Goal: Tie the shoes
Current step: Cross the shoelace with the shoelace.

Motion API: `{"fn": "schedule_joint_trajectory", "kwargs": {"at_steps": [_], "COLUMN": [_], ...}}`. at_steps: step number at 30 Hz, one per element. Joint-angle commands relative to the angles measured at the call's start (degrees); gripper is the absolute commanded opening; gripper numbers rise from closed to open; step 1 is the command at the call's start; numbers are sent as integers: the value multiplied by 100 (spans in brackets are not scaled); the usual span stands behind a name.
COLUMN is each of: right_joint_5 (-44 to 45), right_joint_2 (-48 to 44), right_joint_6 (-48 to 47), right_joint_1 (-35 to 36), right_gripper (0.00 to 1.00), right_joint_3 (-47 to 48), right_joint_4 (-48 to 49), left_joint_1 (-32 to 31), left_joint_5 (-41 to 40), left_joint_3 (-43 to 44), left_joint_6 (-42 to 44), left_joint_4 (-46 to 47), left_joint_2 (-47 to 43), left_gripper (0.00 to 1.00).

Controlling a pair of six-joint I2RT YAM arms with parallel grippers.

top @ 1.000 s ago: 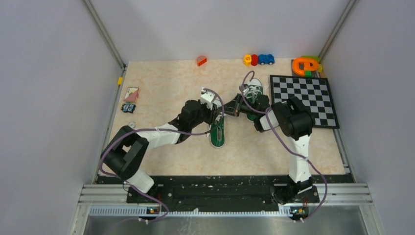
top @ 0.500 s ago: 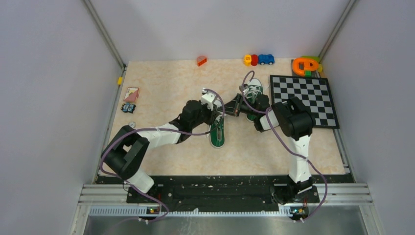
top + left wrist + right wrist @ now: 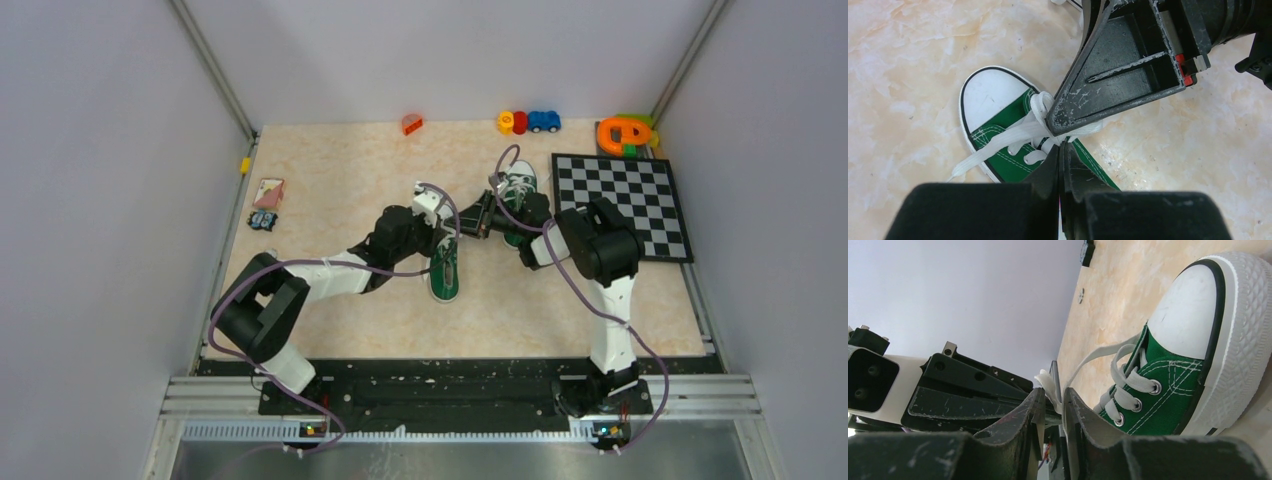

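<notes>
At the left edge of the beige marbled tabletop [image 3: 340,160] a pink and tan card [image 3: 268,192] is lying, well apart from the work. The left gripper [image 3: 1060,148] is reaching in over the small dark green canvas sneaker with the white toe cap [image 3: 1015,112], which is lying mid-table with its toe end under both grippers. The left fingers are pressing tight together right at the white laces [image 3: 1013,134], though I cannot tell whether a strand is caught between them. Facing it, the right gripper [image 3: 1054,396] is standing slightly parted, with a white lace end [image 3: 1048,385] passing loosely through the gap. Just to the right, the second green sneaker [image 3: 520,184] is sitting beside the black and white checkerboard [image 3: 620,205], partly under the right arm [image 3: 590,245]
</notes>
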Motion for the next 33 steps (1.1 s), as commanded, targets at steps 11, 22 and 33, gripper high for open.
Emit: {"fn": "schedule_joint_trajectory", "kwargs": {"at_steps": [11, 22, 33], "right_joint_5": [-32, -73, -61], "right_joint_2": [-331, -314, -383], "right_joint_6": [-95, -130, -167], "right_joint_1": [-21, -17, -25], "right_gripper": [24, 18, 0], "right_joint_3": [-33, -27, 46], "right_joint_4": [212, 156, -16], "left_joint_1": [-13, 20, 80], "left_joint_5": [374, 335, 88], "left_joint_3": [298, 538, 220], "left_joint_6": [33, 217, 228], "left_joint_4": [154, 99, -160], "left_joint_2": [28, 102, -348], "left_gripper": [0, 0, 16]}}
